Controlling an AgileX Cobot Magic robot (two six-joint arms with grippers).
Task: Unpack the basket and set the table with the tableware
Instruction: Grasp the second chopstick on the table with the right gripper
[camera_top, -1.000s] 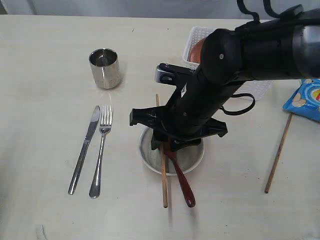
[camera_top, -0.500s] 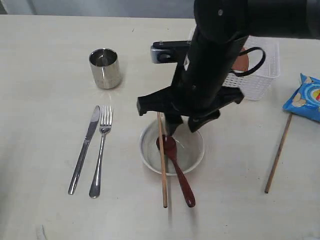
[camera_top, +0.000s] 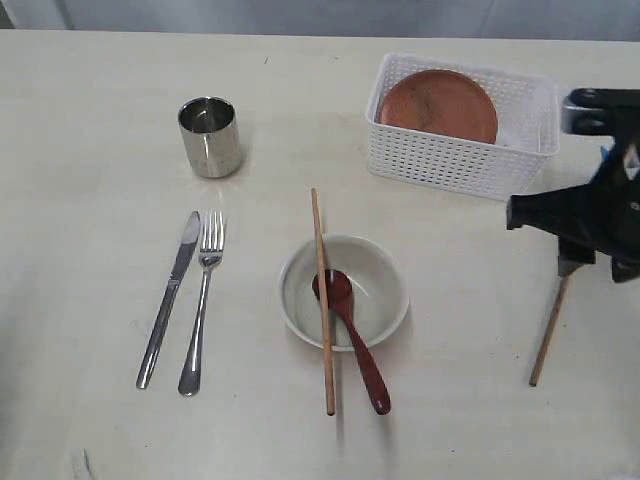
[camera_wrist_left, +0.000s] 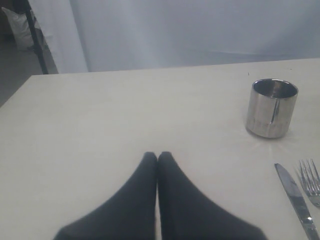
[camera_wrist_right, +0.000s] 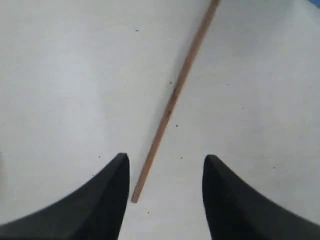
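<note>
Seemingly fetching thin wooden chopstick (camera_wrist_right: 172, 97), flat on pale cream surface (camera_top: 100, 100) near white perforated basket (camera_top: 450, 165); right tool (camera_wrist_right: 166, 157) part open, empty, above it, left tool (camera_wrist_left: 158, 156) shut, empty; calls for lowering, pinching.

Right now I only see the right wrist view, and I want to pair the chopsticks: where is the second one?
Observer: The second chopstick lies across the bowl, both ends past its rim.
Operator: Anything else in that bowl?
Observer: The wooden spoon, head inside, handle sticking out over the rim.
Operator: Is the basket unpacked?
Observer: No, the brown plate leans inside the basket.
</note>
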